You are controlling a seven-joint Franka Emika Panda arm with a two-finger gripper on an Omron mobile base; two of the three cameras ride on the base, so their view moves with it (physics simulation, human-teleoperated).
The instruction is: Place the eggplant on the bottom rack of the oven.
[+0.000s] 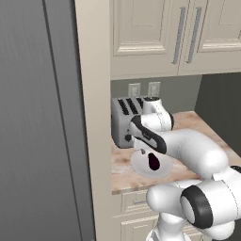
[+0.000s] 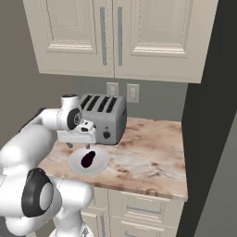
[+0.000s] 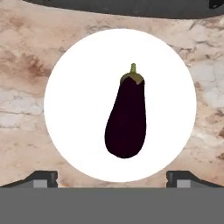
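Note:
The eggplant [image 3: 126, 118] is dark purple and glossy, with a small green stem. It lies on a white round plate [image 3: 74, 109] on the marble counter. From the base cameras the eggplant [image 1: 154, 161] [image 2: 88, 159] sits just in front of the toaster. My gripper [image 2: 78, 146] [image 1: 142, 149] hangs a short way above the plate, pointing down, open and holding nothing. In the hand view the two fingertips [image 3: 41, 177] stand wide apart at the bottom, on either side of the eggplant's rounded end. The oven and its bottom rack are out of view.
A silver toaster [image 2: 104, 115] [image 1: 124, 122] stands right behind the plate, close to my hand. Cream wall cabinets [image 2: 111, 37] hang above the counter [image 2: 148, 148]. A tall cream panel [image 1: 94, 117] and a grey surface [image 1: 33, 132] close off the left; a dark wall [image 2: 208, 115] bounds the right.

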